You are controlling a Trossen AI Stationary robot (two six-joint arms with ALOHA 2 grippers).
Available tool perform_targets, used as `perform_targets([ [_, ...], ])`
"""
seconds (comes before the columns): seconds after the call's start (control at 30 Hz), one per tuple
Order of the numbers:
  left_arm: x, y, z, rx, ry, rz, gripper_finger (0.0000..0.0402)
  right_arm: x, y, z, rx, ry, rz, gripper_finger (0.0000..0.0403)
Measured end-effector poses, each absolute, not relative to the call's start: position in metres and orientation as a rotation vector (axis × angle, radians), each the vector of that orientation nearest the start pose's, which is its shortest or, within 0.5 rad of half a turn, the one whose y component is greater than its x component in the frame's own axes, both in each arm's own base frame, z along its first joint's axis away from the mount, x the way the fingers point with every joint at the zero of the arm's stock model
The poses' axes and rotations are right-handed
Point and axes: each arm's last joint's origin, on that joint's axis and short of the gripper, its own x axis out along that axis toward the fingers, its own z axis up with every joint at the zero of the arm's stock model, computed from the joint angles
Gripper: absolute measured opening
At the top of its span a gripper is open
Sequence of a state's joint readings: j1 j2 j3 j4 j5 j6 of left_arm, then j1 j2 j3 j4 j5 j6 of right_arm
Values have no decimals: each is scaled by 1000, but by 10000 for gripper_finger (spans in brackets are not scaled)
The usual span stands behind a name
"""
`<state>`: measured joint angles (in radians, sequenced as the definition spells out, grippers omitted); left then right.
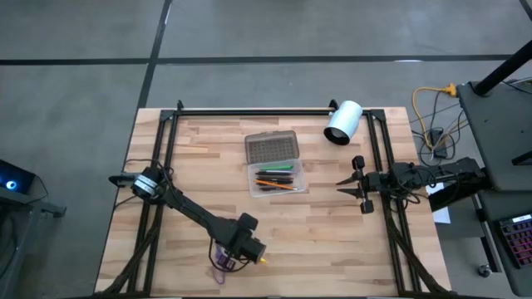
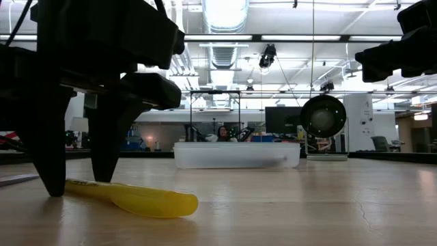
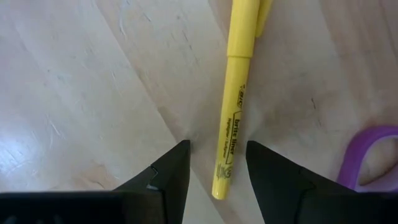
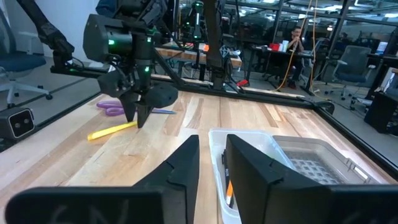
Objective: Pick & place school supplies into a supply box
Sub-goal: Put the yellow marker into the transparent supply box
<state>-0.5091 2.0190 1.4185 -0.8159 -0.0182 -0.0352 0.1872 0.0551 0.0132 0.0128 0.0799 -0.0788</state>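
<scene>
The butcher-block table (image 1: 332, 241) carries the supply box (image 1: 278, 178) near its middle, a clear case with its grey textured lid (image 1: 272, 148) hinged open on the far side and several pens already lying inside; a white cylinder (image 1: 342, 122) lies beyond the box toward the far right corner. From its mount on the left, the left arm reaches to the near edge of the table, and the left gripper (image 3: 216, 163) hangs fingertips-down over the yellow highlighter (image 3: 236, 93), its fingers spread apart and empty. One end of the highlighter lies in the gap between the tips, and its long axis runs straight away from the gripper, roughly square to the line between the two fingers, so a short descent should bracket the barrel across its width. The purple-handled scissors (image 3: 368, 155) lie just beside the highlighter on the side away from the box, close enough that the finger on that side could catch a handle loop. The table edge is near, but bare wood lies open between highlighter and box. The right gripper (image 1: 347, 188) waits beside the box on its right, fingers partly apart, holding nothing, farther from the highlighter than the left.
</scene>
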Motion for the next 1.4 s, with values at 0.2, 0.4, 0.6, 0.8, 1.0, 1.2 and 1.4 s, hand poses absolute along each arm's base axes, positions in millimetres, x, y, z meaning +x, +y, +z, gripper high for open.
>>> perform_targets([
  [0.2,336,-187,155,329,1383,-395,144,99,16,165,-83,25,109,68],
  [0.4,336,-187,155,317,1387,-409,136,99,16,165,-83,25,109,76],
  [0.6,337,-188,154,312,1385,-412,79,99,16,165,-83,25,109,79],
  [0.8,339,-183,155,279,1392,-412,12,99,16,165,-83,25,109,70],
  [1.0,343,-181,156,251,1395,-425,12,99,16,165,-83,25,109,70],
  [1.2,353,-183,167,229,1339,-446,8,99,16,165,-83,25,109,78],
  [1.4,360,-181,177,237,1304,-418,8,99,16,165,-83,25,109,76],
])
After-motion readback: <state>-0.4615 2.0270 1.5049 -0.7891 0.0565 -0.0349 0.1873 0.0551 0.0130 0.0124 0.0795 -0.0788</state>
